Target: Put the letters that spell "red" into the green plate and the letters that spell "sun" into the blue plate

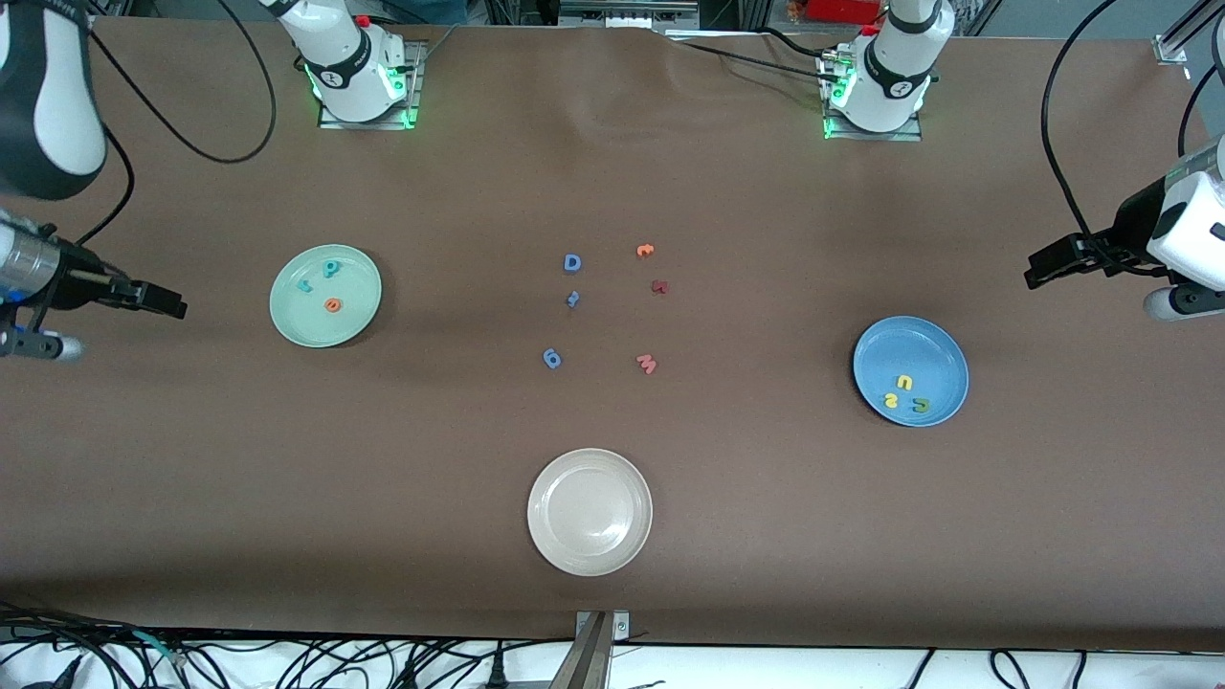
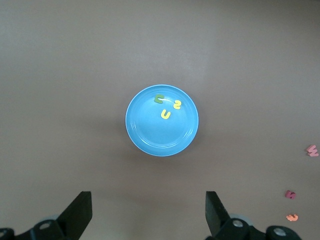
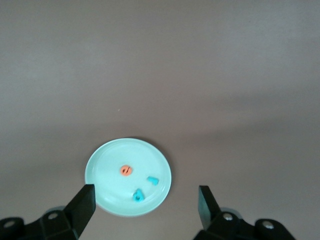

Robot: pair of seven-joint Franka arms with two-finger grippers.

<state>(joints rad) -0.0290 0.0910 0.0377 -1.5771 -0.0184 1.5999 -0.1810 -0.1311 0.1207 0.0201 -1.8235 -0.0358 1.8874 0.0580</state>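
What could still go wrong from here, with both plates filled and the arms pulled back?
1. The yellow and olive letters lie loose in the blue plate, so a bump could spill them.
2. The loose letters mid-table sit between both plates; the open left gripper or right gripper sweeping low could scatter them.

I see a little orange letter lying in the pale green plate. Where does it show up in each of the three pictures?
Front view: the orange "e" lies in the green plate, nearer the camera than the two teal letters.
Left wrist view: not in it.
Right wrist view: the same "e".
Shared landmark: the green plate.
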